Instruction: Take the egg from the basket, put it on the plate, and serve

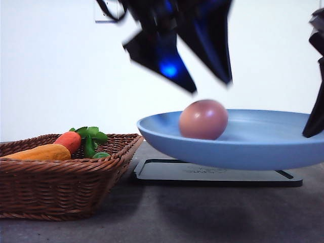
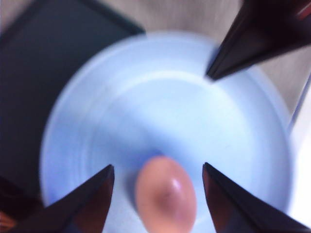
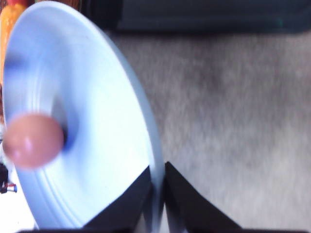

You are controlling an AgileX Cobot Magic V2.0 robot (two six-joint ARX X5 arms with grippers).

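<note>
Egg [image 1: 203, 119] sits in plate [image 1: 253, 144] — right claw [image 3: 158, 194] pinches rim, left claw [image 2: 158, 184] spread wide.

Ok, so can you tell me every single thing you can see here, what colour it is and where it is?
egg: one, brownish-pink, lying in the plate
plate: one, light blue, held up above the tray
tray: one, black, flat on the table under the plate
basket: one, brown wicker, at the left
carrot-like vegetable: one, orange, in the basket
red vegetable: one, with green leaves, in the basket
table: one, grey
left gripper: black, open above the egg
right gripper: black, pinching the plate's rim
</note>
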